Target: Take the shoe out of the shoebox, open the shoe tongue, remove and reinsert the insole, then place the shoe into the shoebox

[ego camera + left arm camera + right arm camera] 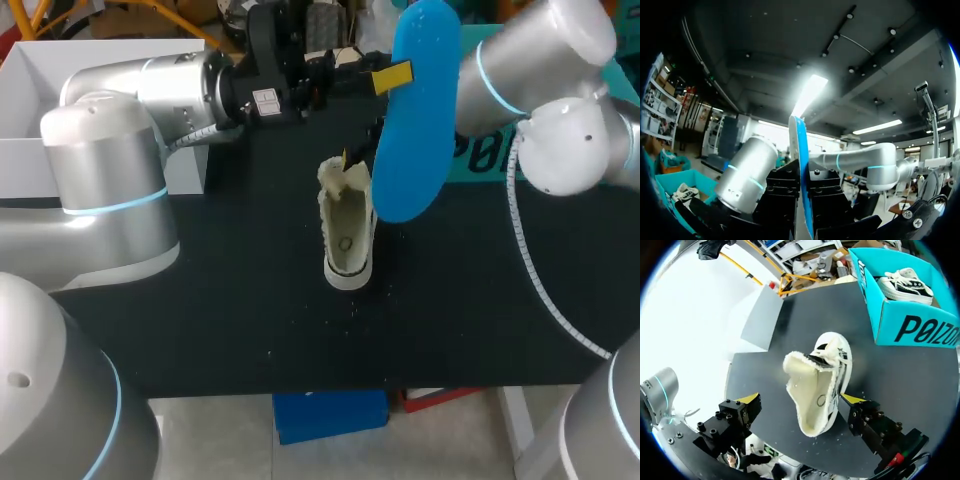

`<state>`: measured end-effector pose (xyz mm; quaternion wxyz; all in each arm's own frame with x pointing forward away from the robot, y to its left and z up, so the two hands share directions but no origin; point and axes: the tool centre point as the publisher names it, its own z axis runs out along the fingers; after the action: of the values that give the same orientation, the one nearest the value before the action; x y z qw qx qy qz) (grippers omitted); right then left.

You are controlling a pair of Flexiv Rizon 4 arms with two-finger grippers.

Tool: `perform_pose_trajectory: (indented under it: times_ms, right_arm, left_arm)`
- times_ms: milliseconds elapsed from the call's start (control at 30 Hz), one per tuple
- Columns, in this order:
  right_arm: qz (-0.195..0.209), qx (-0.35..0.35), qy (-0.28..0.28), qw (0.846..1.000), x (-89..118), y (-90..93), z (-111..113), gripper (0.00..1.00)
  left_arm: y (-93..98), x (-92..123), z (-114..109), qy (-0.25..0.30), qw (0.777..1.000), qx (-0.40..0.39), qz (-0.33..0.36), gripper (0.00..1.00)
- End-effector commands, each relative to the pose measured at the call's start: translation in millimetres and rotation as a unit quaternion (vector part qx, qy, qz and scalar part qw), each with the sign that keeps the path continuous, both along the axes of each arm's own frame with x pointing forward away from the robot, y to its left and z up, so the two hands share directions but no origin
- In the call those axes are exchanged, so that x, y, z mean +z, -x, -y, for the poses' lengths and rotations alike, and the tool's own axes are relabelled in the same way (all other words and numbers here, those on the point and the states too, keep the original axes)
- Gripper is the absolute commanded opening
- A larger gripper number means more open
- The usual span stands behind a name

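Note:
A cream shoe stands on the black table, its tongue pulled up. My left gripper is raised above the table and shut on the top end of the blue insole, which hangs down beside the shoe. In the left wrist view the insole stands edge-on, clamped between the black fingers. My right gripper is open wide just above the shoe, one yellow tip on each side and not touching it. In the head view the insole hides most of it; one fingertip shows by the tongue.
The teal shoebox stands beyond the shoe at the table's right, with a black-and-white shoe inside; its side shows behind the insole. A white box sits at the table's back left.

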<state>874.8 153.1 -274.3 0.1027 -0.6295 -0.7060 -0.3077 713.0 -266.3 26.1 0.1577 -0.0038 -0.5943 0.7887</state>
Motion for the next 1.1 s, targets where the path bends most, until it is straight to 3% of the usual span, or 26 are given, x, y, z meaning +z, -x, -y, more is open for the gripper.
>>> perform_pose_trajectory:
  times_ms: [33,267,433,700,1000,1100]
  right_arm:
    - [0.05,0.073,-0.175,0.981,-3,7.1,7,1.0]
    - [0.05,0.073,-0.175,0.981,-3,7.1,7,1.0]
    - [-0.003,0.047,-0.27,0.962,12,10.5,16,1.0]
    - [-0.009,0.041,-0.317,0.947,35,9.2,14,1.0]
    - [-0.013,0.031,-0.334,0.942,51,9.4,21,1.0]
    - [-0.001,0.023,-0.322,0.947,56,11.3,22,1.0]
  left_arm:
    - [0.3,-1,0,0.0,1.0,0.0,0.001,0.0]
    - [0.3,-1,0,0.0,1.0,0.0,0.001,0.0]
    - [0.3,-1,0,0.0,1.0,0.0,0.001,0.0]
    - [0.3,-1,0,0.0,1.0,0.0,0.001,0.0]
    - [0.3,-1,0,0.0,1.0,0.0,0.001,0.0]
    - [0.3,-1,0,0.0,1.0,0.0,0.001,0.0]
